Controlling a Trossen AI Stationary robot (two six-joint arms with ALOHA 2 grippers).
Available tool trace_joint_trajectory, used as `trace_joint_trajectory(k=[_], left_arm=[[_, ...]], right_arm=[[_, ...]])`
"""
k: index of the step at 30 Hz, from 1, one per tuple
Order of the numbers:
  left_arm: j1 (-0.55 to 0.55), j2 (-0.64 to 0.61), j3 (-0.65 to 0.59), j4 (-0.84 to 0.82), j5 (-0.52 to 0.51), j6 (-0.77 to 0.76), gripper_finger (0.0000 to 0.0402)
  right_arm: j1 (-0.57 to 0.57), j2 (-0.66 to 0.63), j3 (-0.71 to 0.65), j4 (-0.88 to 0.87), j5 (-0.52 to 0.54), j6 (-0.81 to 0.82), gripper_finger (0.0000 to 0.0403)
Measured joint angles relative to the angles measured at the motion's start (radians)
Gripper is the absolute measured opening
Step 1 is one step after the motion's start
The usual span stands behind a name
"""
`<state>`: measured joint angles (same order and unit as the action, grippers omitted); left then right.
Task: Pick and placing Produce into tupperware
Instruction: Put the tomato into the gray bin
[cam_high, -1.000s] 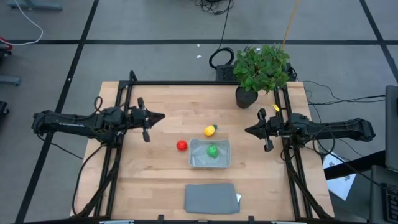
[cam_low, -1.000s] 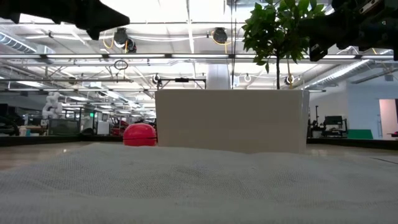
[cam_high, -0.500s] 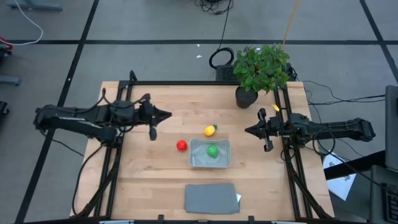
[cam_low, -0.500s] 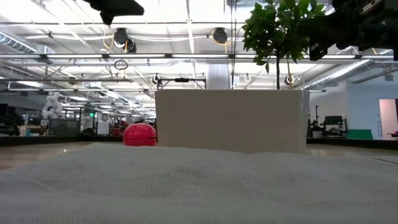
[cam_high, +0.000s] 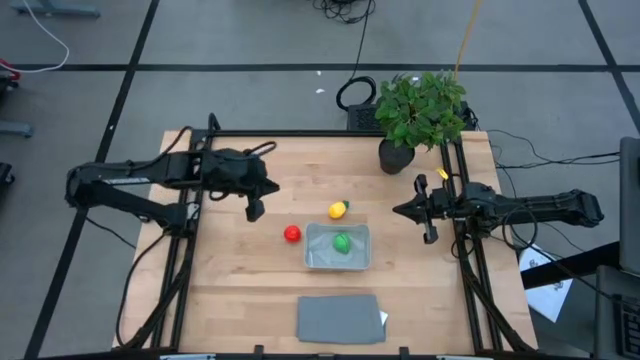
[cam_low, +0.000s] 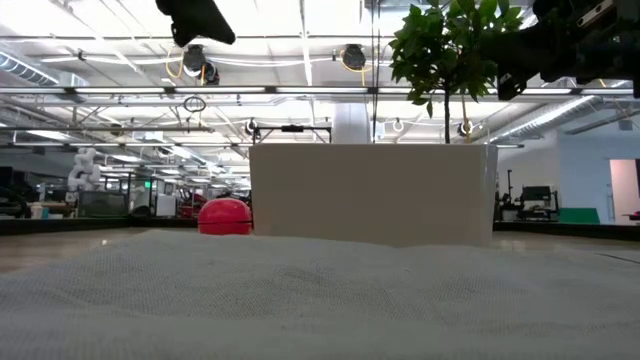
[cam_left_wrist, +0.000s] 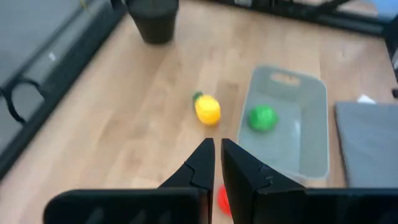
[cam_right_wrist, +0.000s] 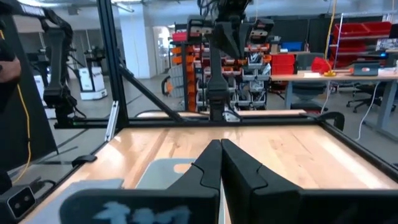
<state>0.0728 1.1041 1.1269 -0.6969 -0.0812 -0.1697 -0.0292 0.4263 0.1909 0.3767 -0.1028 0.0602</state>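
The green round piece (cam_high: 342, 242) already lies inside the clear tupperware (cam_high: 337, 262), near the middle of the wooden surface (cam_high: 230, 290), so by my reckoning one of three is done. The red round piece (cam_high: 291, 233) sits just beside the container's left wall, and the yellow piece with the green tip (cam_high: 338, 209) rests a little beyond its far edge, both loose on the wood. A folded grey cloth (cam_high: 340, 318) lies flat nearer the front edge, apart from the container. The left pincer (cam_high: 256, 209) hangs above the surface to the left of the red piece, fingers clenched on nothing; it looks angled toward the two loose pieces, as if lining up for one of them. The right pincer (cam_high: 408, 210) waits on the far right, likewise clenched and empty, near the potted plant (cam_high: 420, 110). The overhead view gives the whole layout, but the left wrist view shows best how the shut fingers (cam_left_wrist: 202, 165) point between the yellow piece and the red one, which peeks out just under them. From table height only the red piece (cam_low: 224, 215) and a pale wall I take to be the container can be seen; the green and yellow pieces are hidden there.
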Motion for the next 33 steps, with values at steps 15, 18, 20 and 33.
trace_joint_trajectory(k=[15,18,20,33], left_arm=[[0.007,0.25,0.167,-0.314,0.084,-0.001,0.0031],[0.007,0.293,0.167,-0.358,0.101,-0.014,0.0031],[0.006,0.321,0.167,-0.36,0.103,-0.017,0.0031],[0.006,0.363,0.173,-0.354,0.068,0.018,0.0031]], right_arm=[[0.0,0.0,0.0,-0.016,0.001,-0.001,0.0],[0.0,0.0,0.0,-0.016,0.001,-0.001,0.0],[0.0,0.0,0.0,-0.016,0.001,0.001,0.0],[0.0,0.0,0.0,-0.024,0.001,0.028,0.0]])
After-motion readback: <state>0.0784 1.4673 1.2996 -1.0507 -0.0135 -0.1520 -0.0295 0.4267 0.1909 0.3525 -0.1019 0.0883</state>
